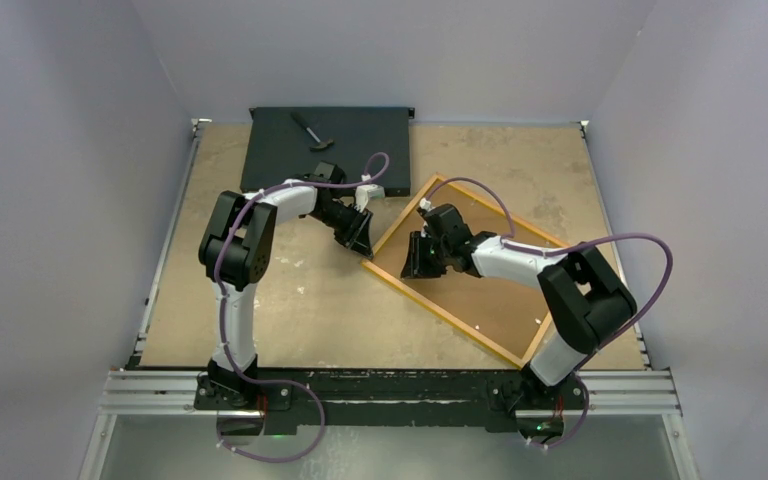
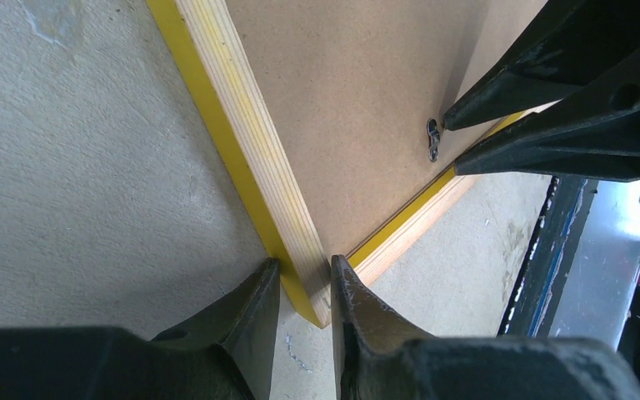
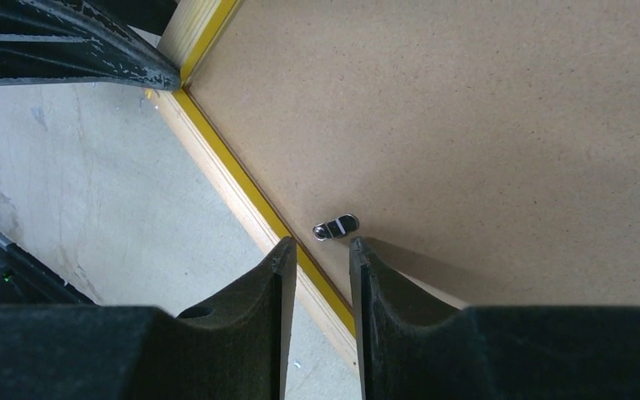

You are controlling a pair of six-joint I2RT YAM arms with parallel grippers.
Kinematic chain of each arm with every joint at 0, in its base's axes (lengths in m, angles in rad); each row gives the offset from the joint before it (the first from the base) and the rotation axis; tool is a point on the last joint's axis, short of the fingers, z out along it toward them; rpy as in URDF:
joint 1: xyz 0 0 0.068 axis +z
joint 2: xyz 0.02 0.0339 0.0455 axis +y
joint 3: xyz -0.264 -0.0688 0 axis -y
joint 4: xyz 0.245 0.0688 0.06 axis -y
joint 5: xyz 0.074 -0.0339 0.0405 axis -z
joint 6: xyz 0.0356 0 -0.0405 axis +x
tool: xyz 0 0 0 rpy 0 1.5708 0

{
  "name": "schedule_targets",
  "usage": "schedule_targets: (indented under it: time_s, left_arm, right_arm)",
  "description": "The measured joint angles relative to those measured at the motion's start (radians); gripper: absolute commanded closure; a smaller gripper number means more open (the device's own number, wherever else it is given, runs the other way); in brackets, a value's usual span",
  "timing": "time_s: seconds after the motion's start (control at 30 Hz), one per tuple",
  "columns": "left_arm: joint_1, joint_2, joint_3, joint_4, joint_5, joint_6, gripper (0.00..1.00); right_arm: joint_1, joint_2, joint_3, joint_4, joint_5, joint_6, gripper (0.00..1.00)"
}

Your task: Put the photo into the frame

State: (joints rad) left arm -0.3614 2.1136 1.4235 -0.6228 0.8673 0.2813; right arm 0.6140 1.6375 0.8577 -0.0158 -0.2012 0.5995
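From above, the frame [image 1: 440,313] is seen lying face down on the table [image 1: 290,310], right of centre, with its brown backing board [image 1: 505,300] uppermost. The left gripper [image 1: 362,248] is set at its left corner, the right gripper [image 1: 415,262] just beside it.

In the left wrist view, that corner is pinched between narrowly spaced fingers [image 2: 250,325].

In the right wrist view, the fingers are held slightly apart astride the yellow rim, gripping nothing, with one tip beside a metal turn clip [image 3: 335,227].
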Motion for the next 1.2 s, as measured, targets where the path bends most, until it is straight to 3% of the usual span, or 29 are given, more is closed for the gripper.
schedule_targets:
  time_s: [0.6,1.2]
  left_arm:
    - [-0.001,0.0,0.007,-0.015,0.0,0.019,0.84]
    - [-0.002,0.0,0.01,-0.021,0.001,0.025,0.86]
  right_arm:
    - [-0.006,0.042,0.007,0.076,-0.06,-0.02,0.68]
    - [-0.015,0.124,0.057,0.121,-0.237,-0.104,0.69]
